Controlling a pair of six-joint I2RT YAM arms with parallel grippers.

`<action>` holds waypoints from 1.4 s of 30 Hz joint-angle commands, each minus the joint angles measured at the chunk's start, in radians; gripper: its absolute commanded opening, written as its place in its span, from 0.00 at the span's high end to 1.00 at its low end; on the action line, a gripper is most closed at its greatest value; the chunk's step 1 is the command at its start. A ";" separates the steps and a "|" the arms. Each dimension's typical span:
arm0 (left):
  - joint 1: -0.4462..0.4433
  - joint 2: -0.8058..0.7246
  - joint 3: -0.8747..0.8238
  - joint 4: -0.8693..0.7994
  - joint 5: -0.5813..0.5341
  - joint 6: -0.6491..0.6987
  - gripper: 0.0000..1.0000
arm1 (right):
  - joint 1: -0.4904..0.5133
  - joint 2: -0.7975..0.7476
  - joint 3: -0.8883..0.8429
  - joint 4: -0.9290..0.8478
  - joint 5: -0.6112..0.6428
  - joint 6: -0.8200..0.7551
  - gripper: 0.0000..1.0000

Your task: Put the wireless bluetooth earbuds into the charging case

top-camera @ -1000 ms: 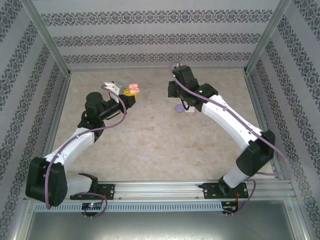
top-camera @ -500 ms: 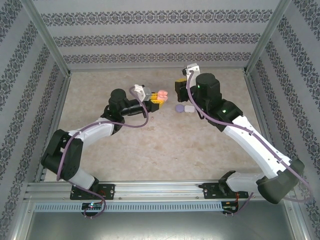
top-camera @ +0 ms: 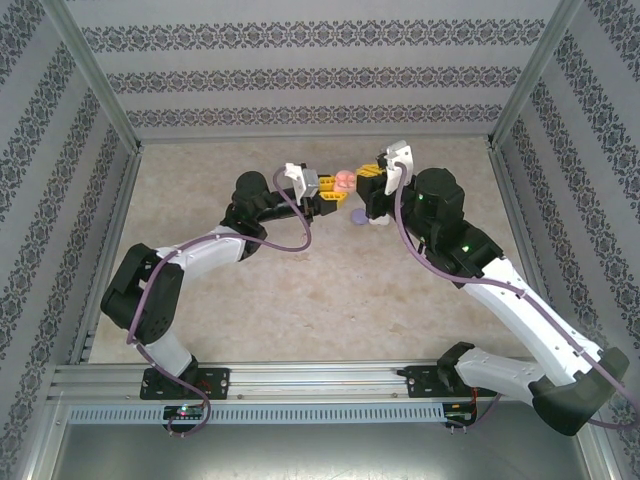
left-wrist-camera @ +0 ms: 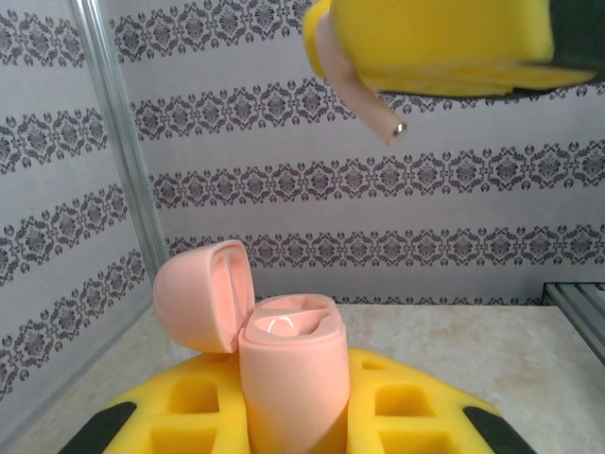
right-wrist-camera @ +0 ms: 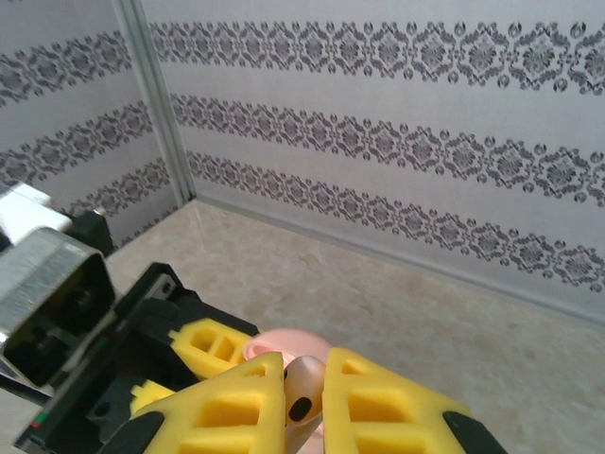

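Arms met: left hand [top-camera: 328, 186] grasps pink case [left-wrist-camera: 288, 374], right hand [right-wrist-camera: 304, 399] grasps earbud [left-wrist-camera: 362, 83]; purple case [top-camera: 359, 215] nearby.

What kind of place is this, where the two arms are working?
Probably a lab test cell: aluminium frame posts hold panels of patterned wallpaper, and the left arm and right arm are bolted to a metal rail at the edge of a beige tabletop.
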 commanded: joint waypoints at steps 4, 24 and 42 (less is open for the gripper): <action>-0.037 0.014 0.036 0.097 0.031 0.020 1.00 | -0.024 -0.009 -0.033 0.060 -0.083 0.056 0.88; -0.080 0.017 0.003 0.165 -0.134 0.132 1.00 | -0.130 -0.053 -0.106 0.126 -0.237 0.220 0.89; -0.089 0.012 0.010 0.160 -0.118 0.117 1.00 | -0.114 0.017 -0.098 0.152 -0.213 0.231 0.90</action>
